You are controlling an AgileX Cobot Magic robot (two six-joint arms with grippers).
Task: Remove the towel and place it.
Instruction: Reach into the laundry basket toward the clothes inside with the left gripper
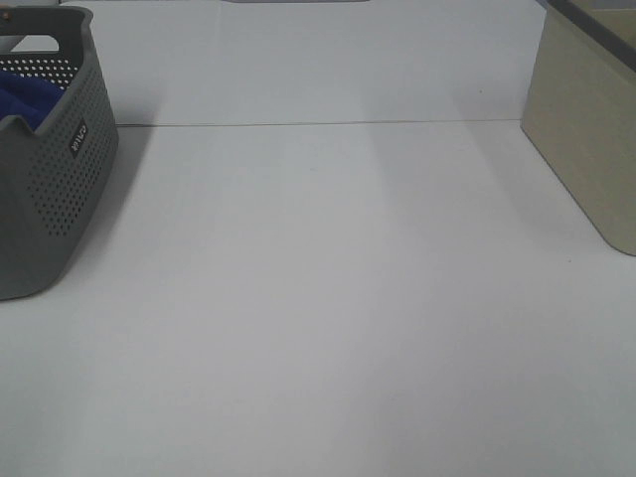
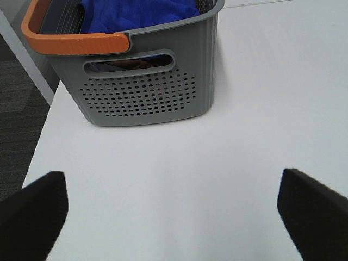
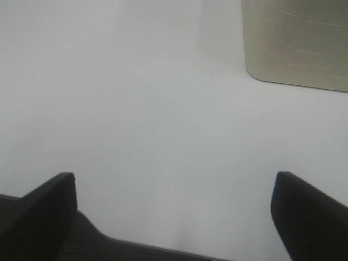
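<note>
Royal-blue microfibre towel (image 2: 136, 13) lies bunched inside the grey perforated plastic basket (image 2: 144, 98) on the white table (image 1: 328, 298); the left gripper (image 2: 174, 215) faces it, jaws spread wide for the reach, an orange handle (image 2: 76, 42) crossing the rim; the right gripper (image 3: 175, 215), likewise spread, hovers near a beige, possibly cardboard, box (image 3: 296, 43)

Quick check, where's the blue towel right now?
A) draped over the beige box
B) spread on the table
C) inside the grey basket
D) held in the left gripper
C: the towel sits bunched inside the grey perforated basket.
</note>
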